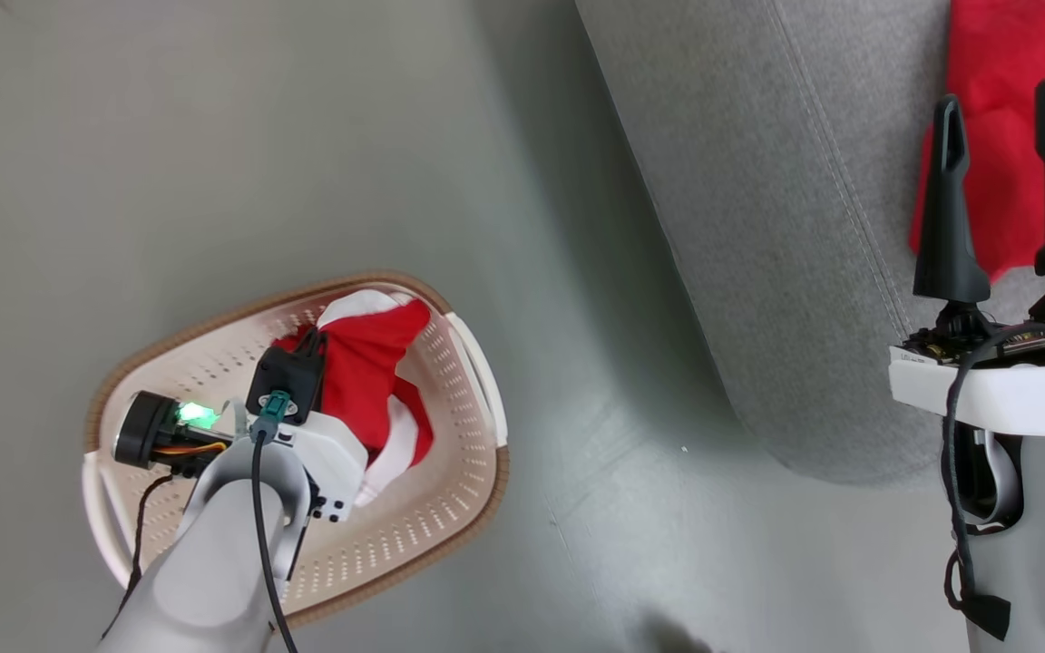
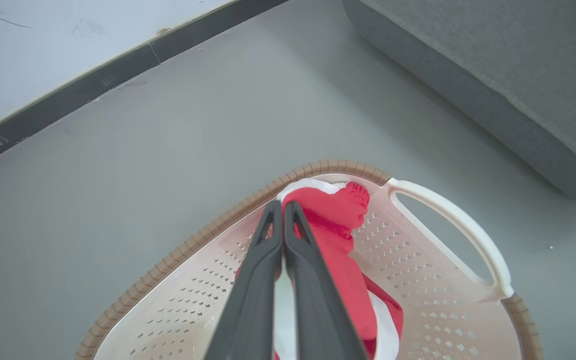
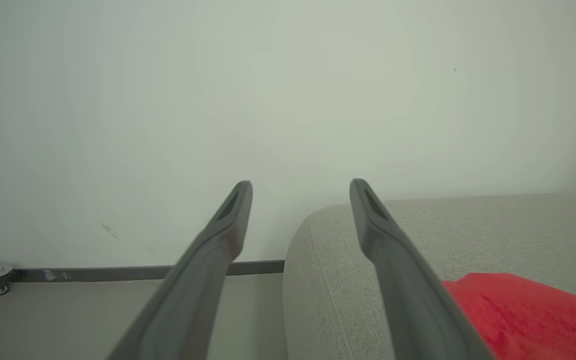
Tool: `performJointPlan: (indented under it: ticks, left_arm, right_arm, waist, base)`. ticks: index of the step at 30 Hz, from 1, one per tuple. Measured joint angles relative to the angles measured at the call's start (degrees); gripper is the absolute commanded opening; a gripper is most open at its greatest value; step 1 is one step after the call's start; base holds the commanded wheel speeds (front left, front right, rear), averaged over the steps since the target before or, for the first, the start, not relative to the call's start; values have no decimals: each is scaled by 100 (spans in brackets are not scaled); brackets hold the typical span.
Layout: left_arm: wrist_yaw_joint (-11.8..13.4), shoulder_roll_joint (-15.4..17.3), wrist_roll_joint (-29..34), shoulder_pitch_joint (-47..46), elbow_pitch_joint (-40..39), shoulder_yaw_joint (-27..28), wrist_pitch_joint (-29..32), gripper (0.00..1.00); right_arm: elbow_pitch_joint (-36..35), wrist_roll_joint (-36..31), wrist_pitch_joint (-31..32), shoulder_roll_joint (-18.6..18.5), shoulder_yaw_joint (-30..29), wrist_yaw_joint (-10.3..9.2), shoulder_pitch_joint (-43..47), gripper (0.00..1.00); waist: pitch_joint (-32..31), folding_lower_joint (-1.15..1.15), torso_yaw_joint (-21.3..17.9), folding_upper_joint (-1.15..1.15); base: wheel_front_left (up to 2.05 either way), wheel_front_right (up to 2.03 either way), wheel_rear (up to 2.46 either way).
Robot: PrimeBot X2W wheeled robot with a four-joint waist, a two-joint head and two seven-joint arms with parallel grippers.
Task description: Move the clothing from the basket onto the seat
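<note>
One basket garment (image 1: 368, 363) (left claw (image 2: 281, 207) pinching), one seat garment (image 1: 999, 109).

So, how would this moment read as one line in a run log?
left gripper: shut, tips against red garment in basket, hold unclear | right gripper: open, over sofa | second red garment: lying on sofa

head and left wrist above basket (image 1: 450, 494)
</note>
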Motion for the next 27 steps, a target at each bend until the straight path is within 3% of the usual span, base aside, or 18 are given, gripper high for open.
performJointPlan:
  ticks: [16, 27]
  left_arm:
    - [249, -127, -62, 780, -1635, 177, -3, 0]
    - [246, -113, -148, 1270, -2420, 140, -3, 0]
  right_arm:
    - [182, -245, -8, -79, -10, 0, 41, 100]
    - [326, -437, -9, -102, -200, 0, 448, 100]
  waist:
    - [-863, 0, 460, 0]
    - [-1551, 0, 765, 0]
  base:
    - [0, 0, 0]
    - [0, 0, 0]
